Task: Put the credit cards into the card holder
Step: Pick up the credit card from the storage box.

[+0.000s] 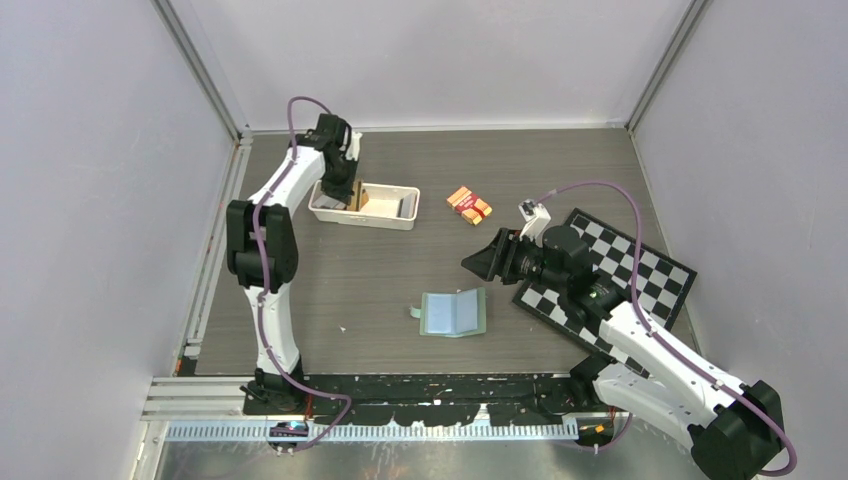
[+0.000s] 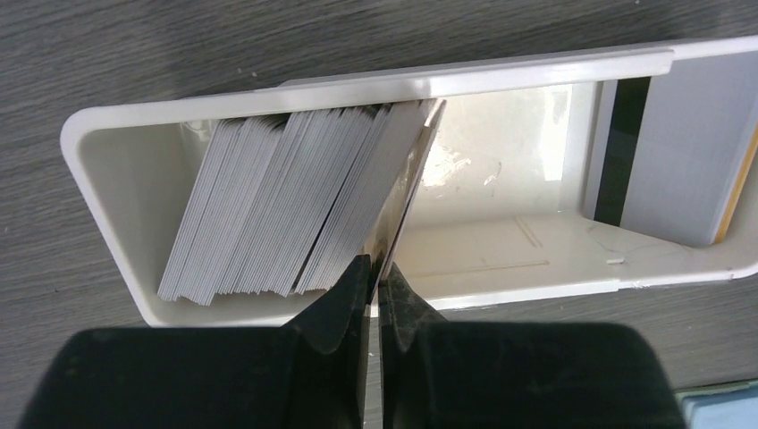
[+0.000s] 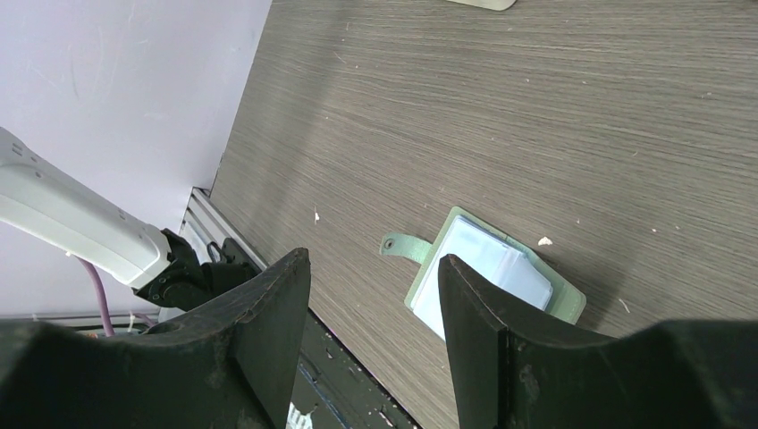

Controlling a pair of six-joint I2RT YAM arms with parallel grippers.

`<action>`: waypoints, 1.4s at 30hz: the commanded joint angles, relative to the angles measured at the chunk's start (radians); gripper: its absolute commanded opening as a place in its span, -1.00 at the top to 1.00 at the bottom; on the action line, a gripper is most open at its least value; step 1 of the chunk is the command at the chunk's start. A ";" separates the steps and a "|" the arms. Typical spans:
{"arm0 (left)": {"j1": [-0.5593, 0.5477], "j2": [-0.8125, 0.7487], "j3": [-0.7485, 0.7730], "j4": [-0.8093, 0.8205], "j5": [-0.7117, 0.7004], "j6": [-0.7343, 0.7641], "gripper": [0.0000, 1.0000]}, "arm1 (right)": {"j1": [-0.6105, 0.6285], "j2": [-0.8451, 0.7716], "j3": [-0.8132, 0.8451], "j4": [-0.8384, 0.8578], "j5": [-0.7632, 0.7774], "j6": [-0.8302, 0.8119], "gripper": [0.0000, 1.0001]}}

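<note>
Left gripper (image 2: 375, 273) pinched on apparently one end card (image 2: 409, 170) of the stack (image 2: 268, 206) in the tray (image 2: 107, 134); lift straight, checking neighbours stay; right gripper (image 3: 374, 261) parted, empty.

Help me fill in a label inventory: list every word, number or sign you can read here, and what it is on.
None can be read in any view.
orange-and-red packet: any print is too small to read.
credit cards in the white tray: only edges and plain faces show.
card holder and checkerboard: no lettering.
</note>
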 commanded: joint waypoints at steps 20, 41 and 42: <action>0.012 -0.025 -0.037 0.026 -0.006 -0.022 1.00 | -0.003 -0.024 -0.008 0.060 -0.001 0.003 -0.19; 0.014 -0.209 -0.117 0.122 0.043 -0.023 1.00 | -0.003 -0.018 0.001 0.050 0.006 -0.003 -0.19; 0.014 -0.202 -0.108 0.123 0.048 -0.026 1.00 | -0.003 -0.018 0.001 0.049 0.004 -0.003 -0.19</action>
